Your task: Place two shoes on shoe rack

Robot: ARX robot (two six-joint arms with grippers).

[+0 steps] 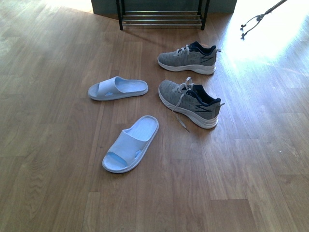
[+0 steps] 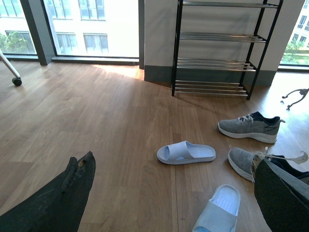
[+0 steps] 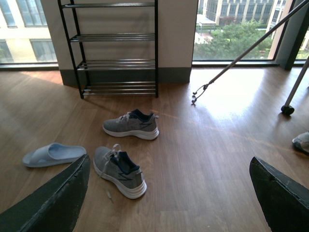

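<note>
the left gripper [image 2: 173, 164] is hanging up above the floor [image 2: 96, 121] and looking down and forward at the shoes. its two dark fingers [image 2: 63, 198] are spreading wide apart and are holding nothing. the right gripper [image 3: 170, 163] is hanging the same way. its fingers [image 3: 53, 203] are spreading wide too, with nothing between them. no arm is showing in the front view.

all four shoes are lying on the brown wood floor, in front of the shoe rack [image 1: 161, 18]. the far sneaker [image 1: 188, 59] is sitting flat on its white sole, closest to the rack but well apart from it. it is grey with a dark blue collar, and its toe is pointing to the left. the near sneaker [image 1: 190, 102] is sitting just behind it, closer to the robot. it is turning a little, with its heel coming toward the robot. one grey lace is trailing loose on the floor.

the far sandal [image 1: 118, 89] is lying to the left of the near sneaker, near it but not touching. it is pale blue, and its toe is pointing left. the near sandal [image 1: 131, 144] is lying closest to the robot, slanting, with its heel pointing toward the near sneaker.

the shoe rack is standing against the wall at the far end of the floor. it is tall, with black sides and rows of shiny rods. a long thin pole with a two-pronged claw end is resting on the floor to the right of the rack.
</note>
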